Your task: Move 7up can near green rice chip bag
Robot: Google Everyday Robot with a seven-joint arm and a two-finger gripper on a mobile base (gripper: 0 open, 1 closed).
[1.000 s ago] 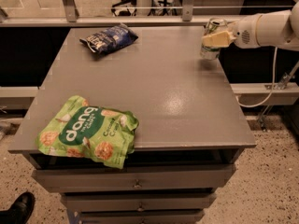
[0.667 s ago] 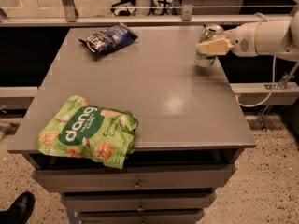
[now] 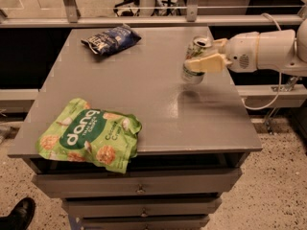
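The 7up can (image 3: pixel 194 75) is silver-white with a green band at its base and a shiny top rim. It is held just above the grey table (image 3: pixel 148 95) at its right side. My gripper (image 3: pixel 204 56) is shut on the 7up can, its cream fingers (image 3: pixel 207 63) clasping the can's upper half, with the white arm reaching in from the right. The green rice chip bag (image 3: pixel 88 134), bright green with white "dang" lettering, lies at the table's front left corner, overhanging the edge. The can is well to the right of the bag and farther back.
A dark blue snack bag (image 3: pixel 111 39) lies at the back of the table, left of centre. Drawers (image 3: pixel 139 188) sit below the table front. A metal rail (image 3: pixel 144 19) runs behind the table. A black shoe (image 3: pixel 17 214) shows at the lower left floor.
My gripper has carried the 7up can leftward and forward from the table's back right corner. The bags have not moved.
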